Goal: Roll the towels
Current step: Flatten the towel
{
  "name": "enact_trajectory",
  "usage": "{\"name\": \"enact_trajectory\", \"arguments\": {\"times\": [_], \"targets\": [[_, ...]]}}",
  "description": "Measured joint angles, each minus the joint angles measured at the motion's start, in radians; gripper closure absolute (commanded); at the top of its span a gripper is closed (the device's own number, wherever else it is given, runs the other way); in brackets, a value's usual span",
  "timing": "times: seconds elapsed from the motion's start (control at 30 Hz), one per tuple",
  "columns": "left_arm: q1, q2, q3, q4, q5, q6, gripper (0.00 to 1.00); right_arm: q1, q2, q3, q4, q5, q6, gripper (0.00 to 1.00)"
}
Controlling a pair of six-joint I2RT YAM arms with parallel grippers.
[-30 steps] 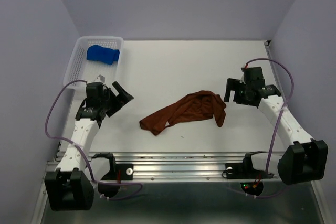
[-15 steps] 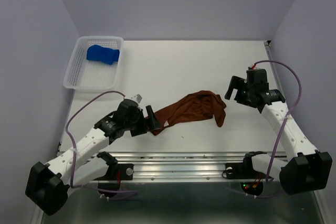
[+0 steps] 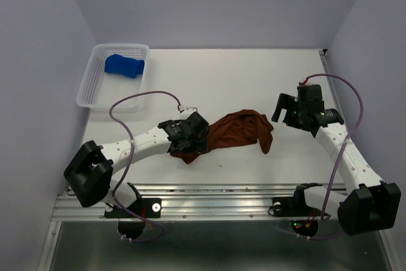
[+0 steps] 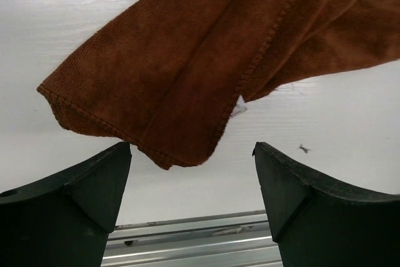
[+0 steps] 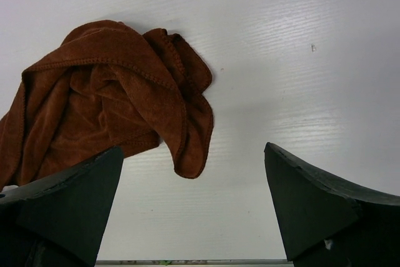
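Observation:
The rust-brown towel (image 3: 236, 129) lies crumpled and stretched out on the white table, near the middle. My left gripper (image 3: 191, 143) is open and empty, low over the towel's left end. In the left wrist view the towel's corner (image 4: 187, 67) lies just beyond the open left gripper (image 4: 192, 176). My right gripper (image 3: 280, 108) is open and empty, just right of the towel's right end. In the right wrist view the towel (image 5: 112, 92) lies ahead and to the left of the right gripper (image 5: 194, 182). The royal blue towel (image 3: 124, 65) lies bunched in the white basket.
The white perforated basket (image 3: 94, 95) stands at the far left of the table. A metal rail (image 3: 216, 195) runs along the table's near edge and shows in the left wrist view (image 4: 187, 239). Purple walls close in the left, back and right.
My left arm has swung from beside the basket down and to the right, ending over the brown towel's left end. My right gripper shifted slightly early on, then held still.

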Motion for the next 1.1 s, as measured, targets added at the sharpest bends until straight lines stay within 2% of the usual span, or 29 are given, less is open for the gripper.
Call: {"name": "enact_trajectory", "arguments": {"times": [0.13,0.23,0.33,0.37,0.4,0.7,0.87,0.97,1.1], "targets": [[0.000,0.071,0.004,-0.019,-0.027,0.047,0.18,0.000,0.001,0.000,0.000,0.000,-0.006,0.00],[0.000,0.098,0.005,-0.017,-0.023,0.075,0.32,0.000,0.002,0.000,0.000,0.000,-0.011,0.00],[0.000,0.122,0.005,-0.011,-0.019,0.098,0.65,0.000,0.010,0.000,0.000,0.000,-0.012,0.00],[0.000,0.130,0.005,-0.010,-0.021,0.100,0.89,0.000,0.014,0.000,0.000,0.000,-0.012,0.00],[0.000,0.134,0.007,-0.013,-0.023,0.098,0.99,0.000,0.018,0.000,0.000,0.000,-0.012,0.00],[0.018,0.094,0.021,-0.034,-0.050,0.091,1.00,0.000,0.069,-0.003,0.018,-0.143,-0.061,0.00],[0.101,-0.007,0.021,-0.068,-0.077,0.069,1.00,0.021,0.109,-0.011,0.044,-0.188,-0.071,0.00],[0.174,-0.062,0.022,-0.082,-0.092,0.065,1.00,0.077,0.112,-0.026,0.046,-0.180,-0.070,0.00],[0.247,-0.137,0.022,-0.083,-0.099,0.075,1.00,0.230,0.129,-0.035,0.046,-0.130,-0.034,0.00]]}}
